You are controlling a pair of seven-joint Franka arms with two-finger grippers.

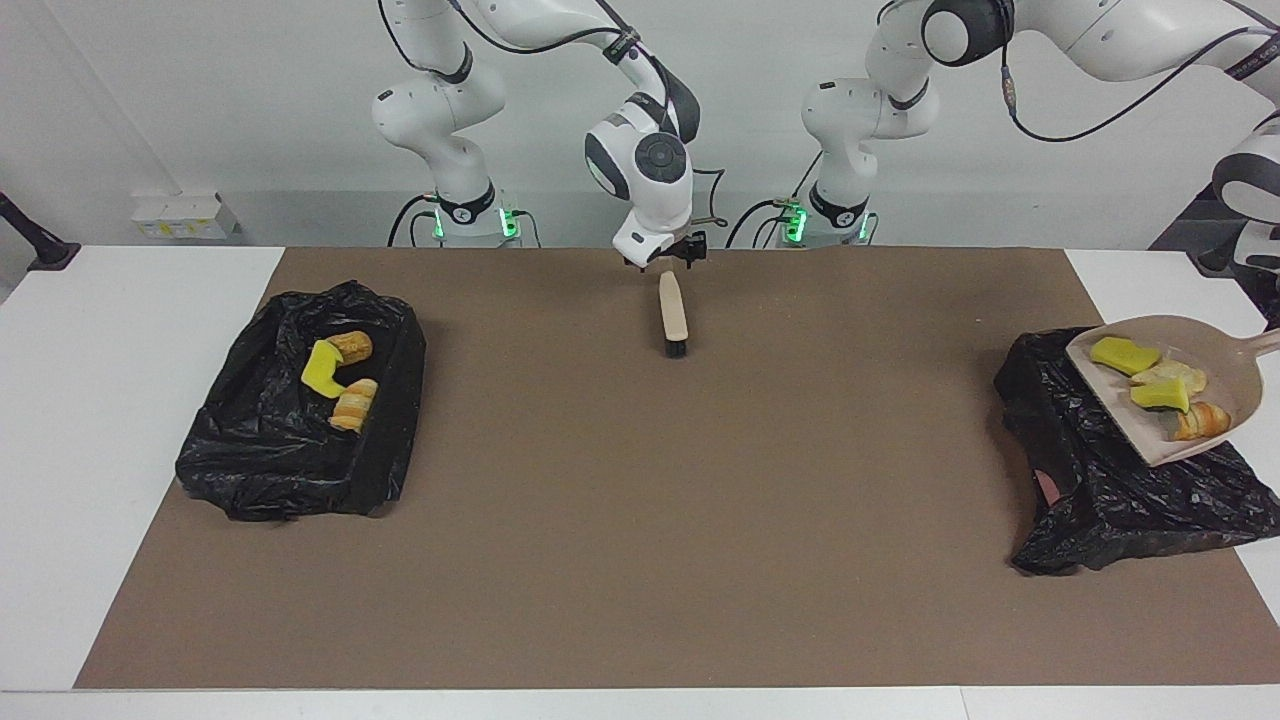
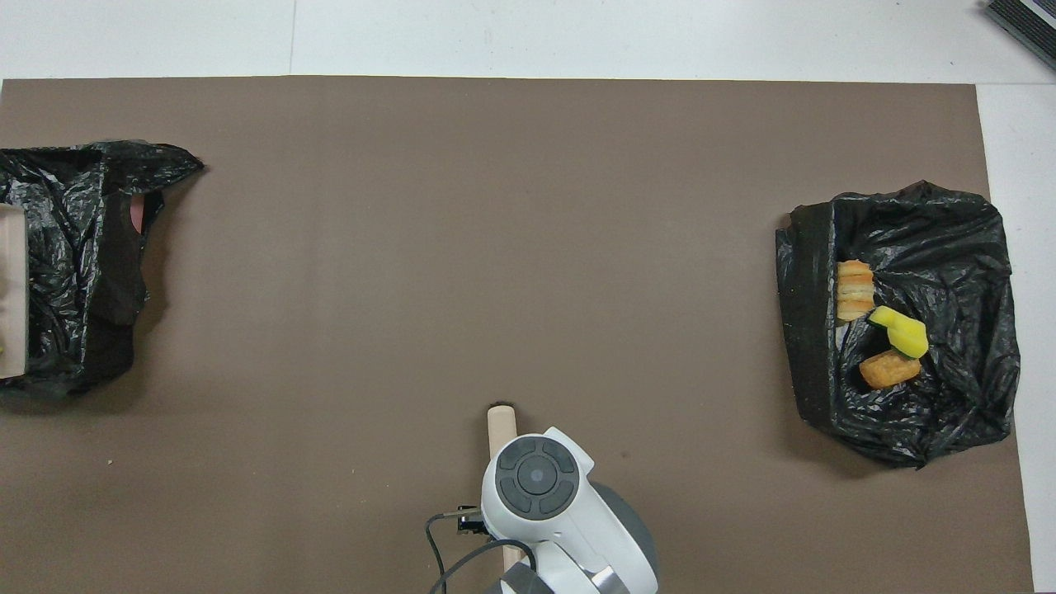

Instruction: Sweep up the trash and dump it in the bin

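At the facing view's right edge, trash (image 1: 1160, 392) sits undumped in the dustpan (image 1: 1128, 420) over the bin bag (image 1: 1100, 500), left gripper clamped off-frame; upper centre, right gripper (image 1: 667, 262), fingers apart, hangs above the lying brush (image 1: 673, 310).

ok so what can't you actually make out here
- left pincer: past the facing view's edge, where the dustpan handle runs off; absent overhead.
- trash in the dustpan: overhead shows only a sliver of the pan at the edge.
- right pincer: overhead, the right arm covers it and most of the brush.
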